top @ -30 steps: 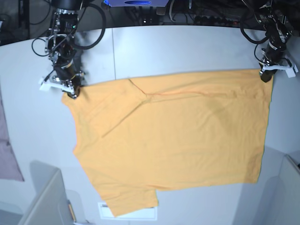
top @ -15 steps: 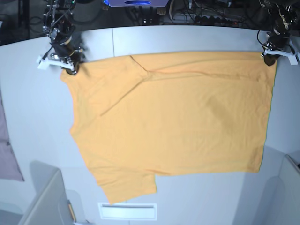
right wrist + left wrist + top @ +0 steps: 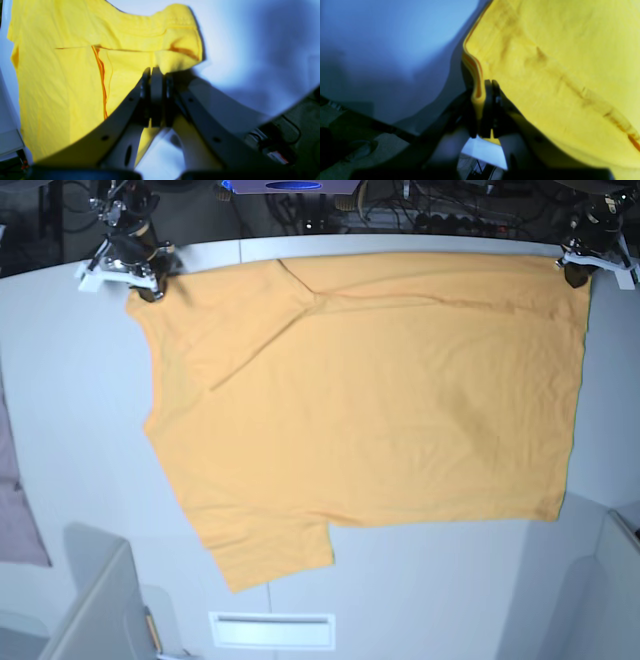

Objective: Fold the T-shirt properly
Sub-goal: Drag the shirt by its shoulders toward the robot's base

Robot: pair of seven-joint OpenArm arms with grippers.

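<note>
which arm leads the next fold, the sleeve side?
Right, probably. Its fingers pinch the T-shirt corner on the same side as the sleeve, which sticks out unfolded; the left gripper holds the far corner, away from it.

A white table (image 3: 90,430) carries the things. The orange-yellow T-shirt (image 3: 370,400) lies flat and spread on it, reaching the table's far edge. Well apart from the T-shirt, a pale pinkish-grey cloth (image 3: 15,510) lies at the table's side edge.
</note>
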